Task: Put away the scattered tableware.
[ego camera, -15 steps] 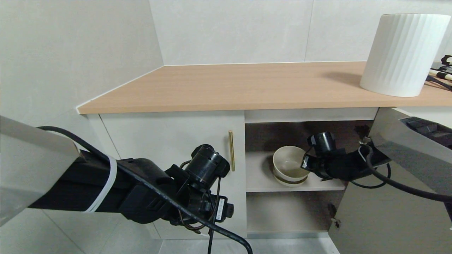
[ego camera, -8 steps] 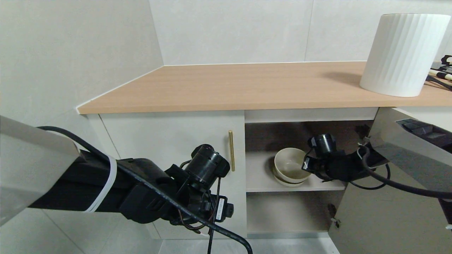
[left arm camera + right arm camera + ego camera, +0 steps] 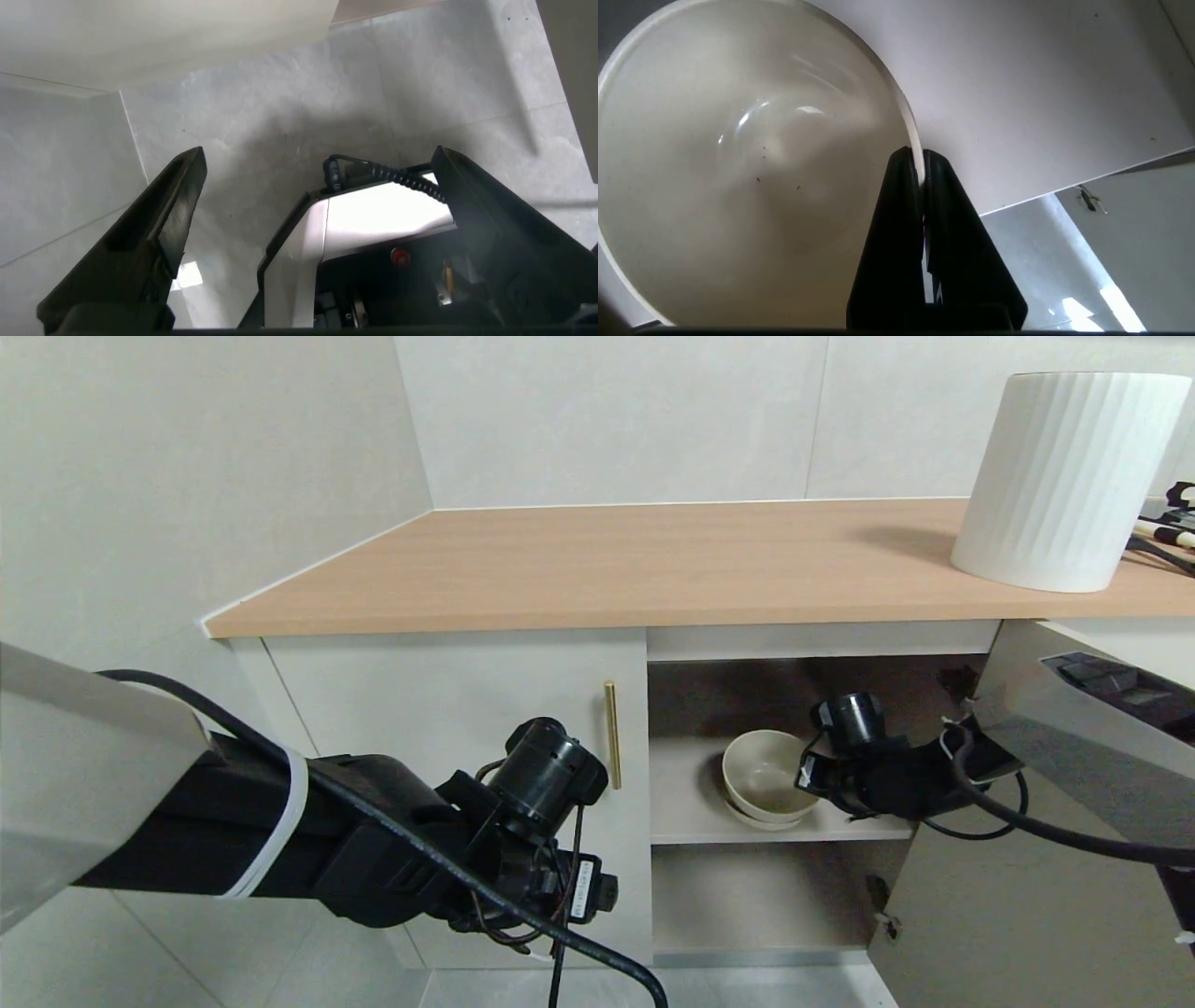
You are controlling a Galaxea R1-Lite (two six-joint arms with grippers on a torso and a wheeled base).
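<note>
A cream bowl (image 3: 764, 777) sits low over the upper shelf (image 3: 686, 803) inside the open cabinet, its mouth tipped toward me. A paler rim shows just beneath it; I cannot tell whether that is a second dish. My right gripper (image 3: 808, 775) reaches in from the right and is shut on the bowl's (image 3: 757, 177) near rim, the two dark fingers (image 3: 901, 215) pinching the edge. My left gripper (image 3: 322, 233) hangs low in front of the closed left door, pointing at the floor, its fingers wide apart with nothing between them.
A white ribbed cylinder (image 3: 1069, 476) stands on the wooden counter (image 3: 607, 565) at the right, with utensils (image 3: 1167, 527) beside it. The cabinet's right door (image 3: 1027, 896) is swung open. The left door carries a brass handle (image 3: 611, 733). A lower shelf (image 3: 761, 896) lies beneath.
The right gripper has lowered the bowl toward the shelf and tipped it flatter, hiding the brown band at its base. The left arm has stayed still.
</note>
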